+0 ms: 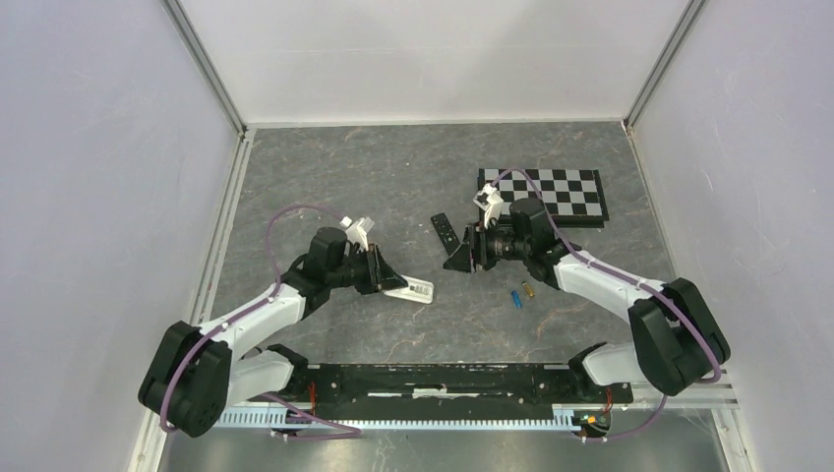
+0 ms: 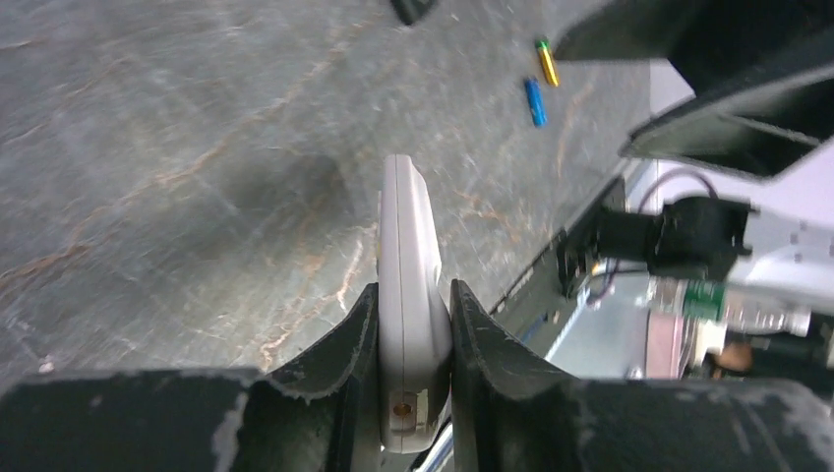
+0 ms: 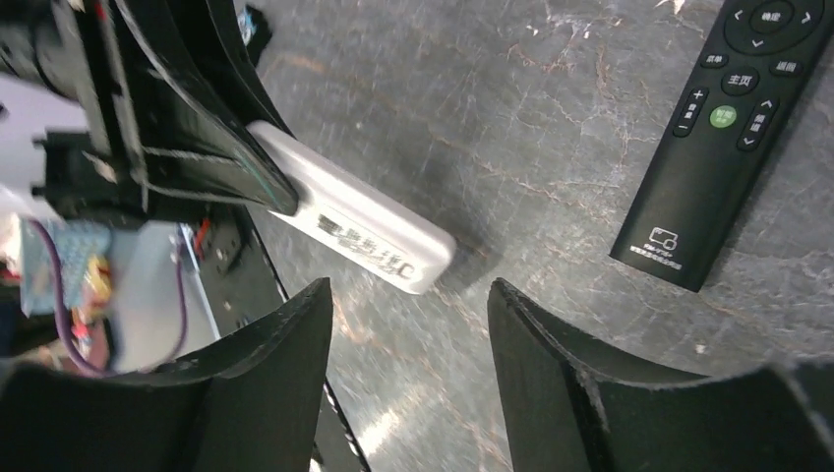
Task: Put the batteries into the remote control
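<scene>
A white remote control point(image 2: 408, 256) is held on edge by my left gripper point(image 2: 413, 305), its jaws shut on the remote's near end. In the top view the white remote point(image 1: 411, 289) sticks out rightward from the left gripper point(image 1: 386, 275), just above the table. My right gripper point(image 3: 408, 295) is open with nothing between its fingers and faces the white remote's point(image 3: 364, 231) free end from a short way off. Two batteries lie on the table beside the right arm, a blue one point(image 1: 515, 298) and a brownish-gold one point(image 1: 528, 290). In the left wrist view they are the blue battery point(image 2: 534, 102) and the gold battery point(image 2: 547, 61).
A black remote point(image 1: 444, 232) with its buttons up lies on the table just behind my right gripper point(image 1: 457, 258); the right wrist view has this black remote point(image 3: 723, 138) too. A checkerboard plate point(image 1: 551, 194) lies at the back right. White walls enclose the table.
</scene>
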You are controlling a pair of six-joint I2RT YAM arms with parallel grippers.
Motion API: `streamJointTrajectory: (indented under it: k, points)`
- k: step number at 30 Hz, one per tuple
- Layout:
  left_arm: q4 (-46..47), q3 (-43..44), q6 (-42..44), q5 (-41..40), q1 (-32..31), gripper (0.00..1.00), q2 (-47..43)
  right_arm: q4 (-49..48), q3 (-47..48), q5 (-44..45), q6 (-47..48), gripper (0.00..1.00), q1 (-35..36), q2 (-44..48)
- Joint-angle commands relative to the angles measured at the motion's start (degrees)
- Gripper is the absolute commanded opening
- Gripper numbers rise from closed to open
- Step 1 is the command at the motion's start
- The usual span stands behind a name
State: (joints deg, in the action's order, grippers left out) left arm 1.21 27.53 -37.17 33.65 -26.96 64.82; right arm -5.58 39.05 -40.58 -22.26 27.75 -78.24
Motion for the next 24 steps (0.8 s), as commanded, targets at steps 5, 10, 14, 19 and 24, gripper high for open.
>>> streamJointTrajectory:
  k: [5, 10, 14, 19, 24]
  points:
    - [13.37, -4.82, -14.04, -9.21, 0.14, 0.02, 1.19, -12.37, -2.3, 14.28, -22.42, 0.48, 6.61, -5.95]
    - [13.03, -6.46, -15.25, -9.89, 0.11, 0.02, 1.25, -12.43, 0.09, 13.2, -23.99, 0.36, 10.0, -11.01]
    - [12.43, -7.67, -15.87, -10.54, 0.15, 0.02, 0.1, -13.87, 0.06, 12.32, -24.91, 0.38, 10.54, -13.19]
    - [10.2, -8.1, -16.44, -11.15, 0.15, 0.02, -0.81, -17.41, -0.29, 12.16, -26.09, 0.39, 11.17, -15.01]
    - [8.62, -8.19, -16.27, -11.26, 0.13, 0.02, -1.01, -19.86, -0.41, 11.7, -26.41, 0.38, 11.51, -16.46]
